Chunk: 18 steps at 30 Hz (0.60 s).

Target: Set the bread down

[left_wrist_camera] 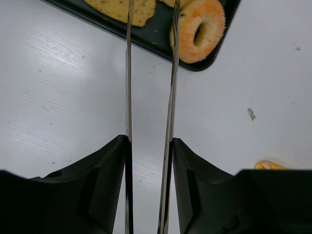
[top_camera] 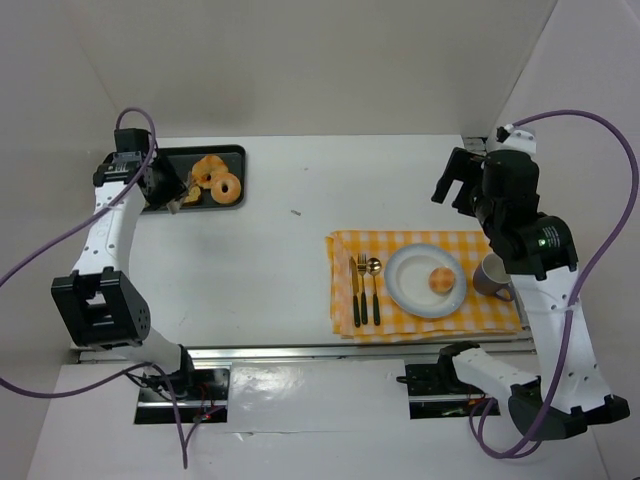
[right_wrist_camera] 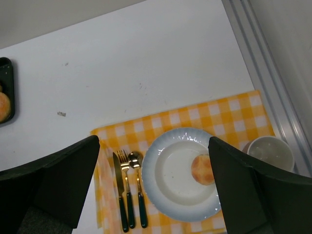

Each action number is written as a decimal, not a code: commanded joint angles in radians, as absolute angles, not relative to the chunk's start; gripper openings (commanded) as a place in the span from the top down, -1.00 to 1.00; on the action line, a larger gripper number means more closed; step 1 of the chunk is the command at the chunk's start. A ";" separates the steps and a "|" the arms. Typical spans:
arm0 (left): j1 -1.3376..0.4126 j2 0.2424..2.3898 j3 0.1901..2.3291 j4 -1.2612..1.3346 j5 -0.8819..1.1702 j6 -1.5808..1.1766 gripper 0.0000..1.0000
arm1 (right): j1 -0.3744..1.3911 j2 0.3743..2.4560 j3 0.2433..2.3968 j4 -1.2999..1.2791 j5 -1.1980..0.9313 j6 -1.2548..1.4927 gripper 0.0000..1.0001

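Bread lies in two places on the white surface (top_camera: 300, 180). One small round golden roll (top_camera: 439, 281) sits on the blue-rimmed white plate (top_camera: 400, 290), on the side next to the grey mug (top_camera: 490, 275). The rest lies on the black rectangular tray (top_camera: 240, 155) at the far left.

From above, the tray's bread overlaps and I cannot count it surely. I make out one orange ring-shaped bagel (top_camera: 226, 188) lying flat, hole up, at the tray's right end. My left wrist view shows that bagel (left_wrist_camera: 214, 19) up close in the tray's (left_wrist_camera: 161, 39) corner, its oval running towards the upper right. A flat seeded slice (left_wrist_camera: 122, 7) lies beside it. That view alone shows my left hand (left_wrist_camera: 149, 141) closed on thin metal tongs (left_wrist_camera: 128, 97). The two blades stand narrowly apart and their long axis runs straight out to the tray, with one tip over the bagel.

My right wrist view looks down on the roll (right_wrist_camera: 202, 169). It is round, so it has no long axis that I can tell. My right hand (right_wrist_camera: 152, 146) hangs wide and holds nothing.

The yellow-and-white checked cloth (right_wrist_camera: 219, 112) carries one plate (right_wrist_camera: 151, 161), one mug (right_wrist_camera: 270, 151), and one knife (right_wrist_camera: 121, 195), one fork (right_wrist_camera: 127, 192) and one spoon (right_wrist_camera: 139, 195), all dark-handled. The three lie side by side left of the plate
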<state>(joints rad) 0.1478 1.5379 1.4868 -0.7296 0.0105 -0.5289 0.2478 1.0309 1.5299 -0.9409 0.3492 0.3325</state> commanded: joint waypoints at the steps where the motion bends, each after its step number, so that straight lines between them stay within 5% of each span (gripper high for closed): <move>1: 0.186 1.557 1.534 -0.747 -0.063 -0.512 -0.07 | 0.241 1.040 1.522 -0.888 0.334 0.336 -1.00; 18: 0.341 1.681 1.543 -0.670 0.025 -0.494 -0.05 | 0.241 1.081 1.460 -0.836 0.353 0.336 -1.00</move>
<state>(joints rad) 0.3351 1.6901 1.5127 -0.7162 0.0250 -0.5198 0.2478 1.0836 1.4666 -0.9100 0.3439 0.3355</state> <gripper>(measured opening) 0.531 0.999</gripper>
